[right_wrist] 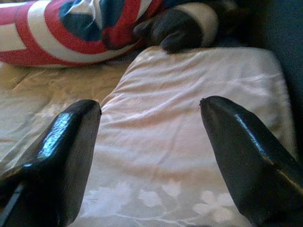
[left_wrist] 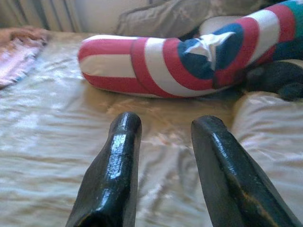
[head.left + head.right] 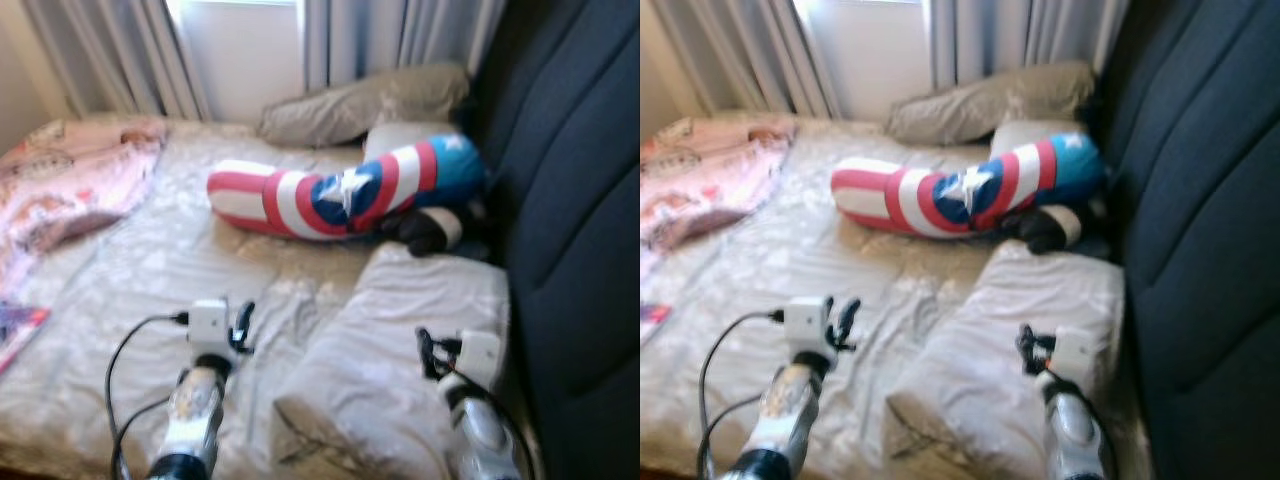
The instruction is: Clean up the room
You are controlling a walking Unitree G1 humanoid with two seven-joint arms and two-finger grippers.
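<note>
Bed point(image 3: 150, 260) with a pale floral sheet carries a red, white and blue shield-pattern bolster point(image 3: 340, 195) lying across its middle, its blue end partly hidden against the dark headboard point(image 3: 570, 200). Left end effector point(image 2: 163, 125), fingers moderately apart, hovers over the sheet, the bolster well ahead. Right end effector point(image 1: 149, 106), fingers wide, hangs above a near pillow point(image 3: 400, 340). A blurred pink blanket point(image 3: 70, 180) lies far left.
</note>
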